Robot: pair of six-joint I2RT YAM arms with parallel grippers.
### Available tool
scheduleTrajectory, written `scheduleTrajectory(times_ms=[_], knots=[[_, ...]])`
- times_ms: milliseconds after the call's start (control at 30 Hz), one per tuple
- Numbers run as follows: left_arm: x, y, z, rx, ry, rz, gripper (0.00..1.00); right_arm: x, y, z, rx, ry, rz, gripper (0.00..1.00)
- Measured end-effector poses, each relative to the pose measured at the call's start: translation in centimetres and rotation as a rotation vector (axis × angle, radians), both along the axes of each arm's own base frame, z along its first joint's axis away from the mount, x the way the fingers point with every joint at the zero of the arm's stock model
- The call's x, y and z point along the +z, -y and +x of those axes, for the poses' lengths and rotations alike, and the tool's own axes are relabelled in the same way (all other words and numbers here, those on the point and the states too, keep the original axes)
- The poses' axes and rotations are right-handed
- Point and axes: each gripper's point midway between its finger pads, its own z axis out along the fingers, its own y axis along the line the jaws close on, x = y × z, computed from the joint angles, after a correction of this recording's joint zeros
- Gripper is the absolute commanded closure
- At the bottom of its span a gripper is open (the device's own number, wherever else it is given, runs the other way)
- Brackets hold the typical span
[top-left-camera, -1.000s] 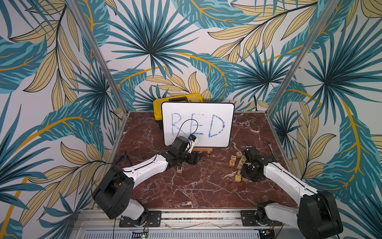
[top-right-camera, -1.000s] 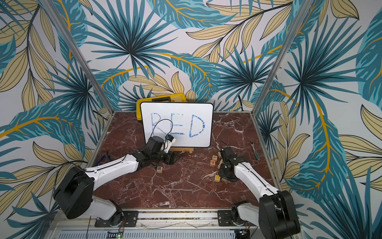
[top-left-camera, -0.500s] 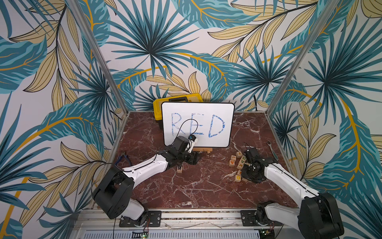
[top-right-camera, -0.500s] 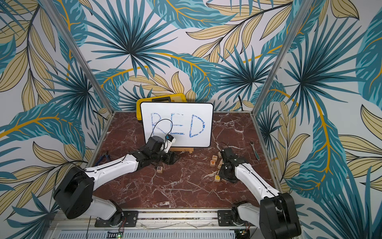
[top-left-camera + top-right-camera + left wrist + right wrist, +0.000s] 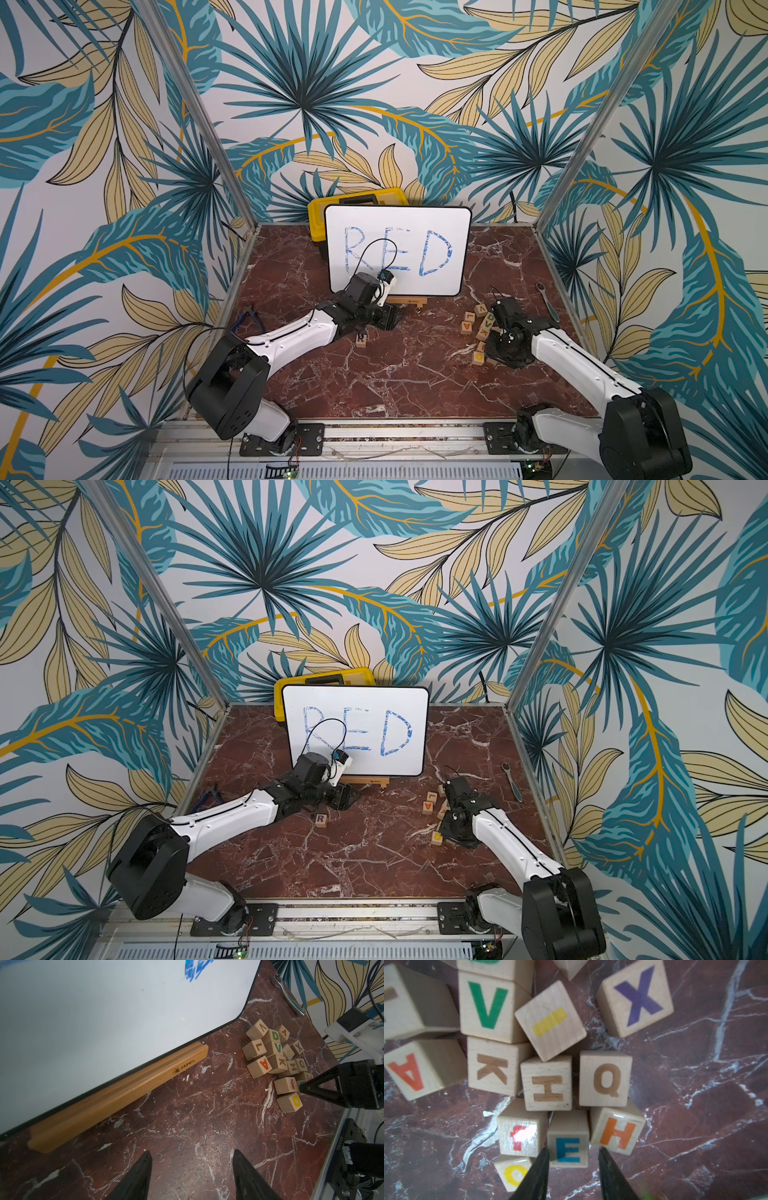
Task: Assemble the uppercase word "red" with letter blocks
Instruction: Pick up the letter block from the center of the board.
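Note:
The R block lies alone on the marble, just in front of my left gripper. That gripper is open, with only bare floor between its fingers. The green D block sits in the pile at the right. The E block, printed in blue, lies at the near edge of that pile between an f block and an orange H block. My right gripper points down and straddles the E block. Its jaws are open, one finger at the block's side and a slim gap at the other.
Other cubes crowd the pile: A, L, V, K, H, Q, X, O. A whiteboard reading RED stands on a wooden stand before a yellow case. Pliers lie left, a ratchet right.
My right gripper has shifted slightly over the near edge of the block pile. The left arm and the R block have not moved.

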Motion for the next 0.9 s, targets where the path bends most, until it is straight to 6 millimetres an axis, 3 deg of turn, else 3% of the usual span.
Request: scheduleTrajectory(times_ms=[900], knots=[[0.0, -0.1, 0.1, 0.004, 0.000, 0.000, 0.37, -1.2, -0.2, -0.2, 0.018, -0.031, 0.008, 0.66]])
